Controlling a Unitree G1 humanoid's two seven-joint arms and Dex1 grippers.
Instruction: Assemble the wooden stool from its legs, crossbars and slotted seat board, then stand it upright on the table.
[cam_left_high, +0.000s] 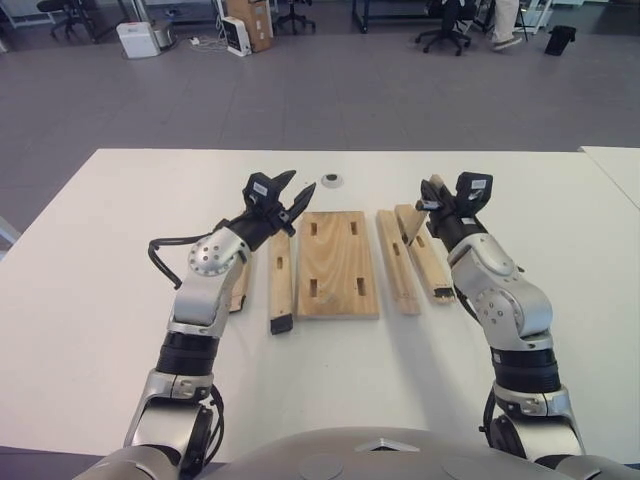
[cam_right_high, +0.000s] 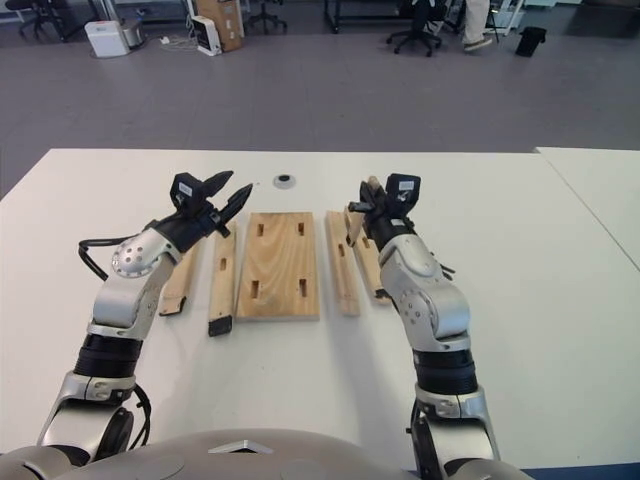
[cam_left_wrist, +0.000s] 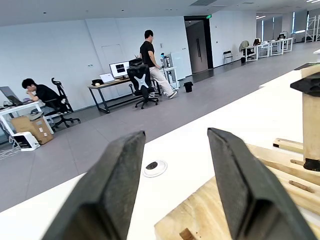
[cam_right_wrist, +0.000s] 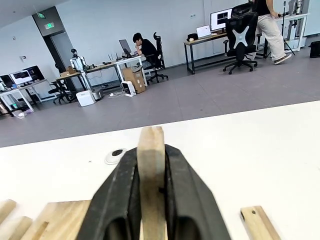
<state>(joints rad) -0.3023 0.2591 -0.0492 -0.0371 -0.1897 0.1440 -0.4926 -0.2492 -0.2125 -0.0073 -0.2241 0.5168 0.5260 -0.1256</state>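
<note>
Across the white bench (cam_left_high: 120, 230) every part but one is laid out flat, and the slotted seat board (cam_left_high: 338, 265) sits dead centre between my arms, slots facing up. Biggest worry first: that board lies loose on a smooth top. If I press a part into a slot at an angle, I reckon it slides or pivots away instead of taking the joint.

Long parts flank it. The inner left leg (cam_left_high: 282, 285) lies just beside the board's left edge, and the outer left leg (cam_left_high: 238, 292) is partly under my left forearm. The third piece (cam_left_high: 398, 262) and fourth piece (cam_left_high: 432, 268) lie side by side just right of the board. A careless forearm sweep could knock any of them askew.

Smaller now: my right end effector (cam_left_high: 428, 205) is clamped on a wooden piece (cam_right_wrist: 151, 150), held tilted above the far ends of the right-hand pair. It's pinched across a narrow face, so it may twist in the grip when it meets a slot.

My left end effector (cam_left_high: 298, 190) hangs with its fingers (cam_left_wrist: 110, 190) apart and nothing between them. It's above the inner left leg's far end, just beside the board's far left corner.
</note>
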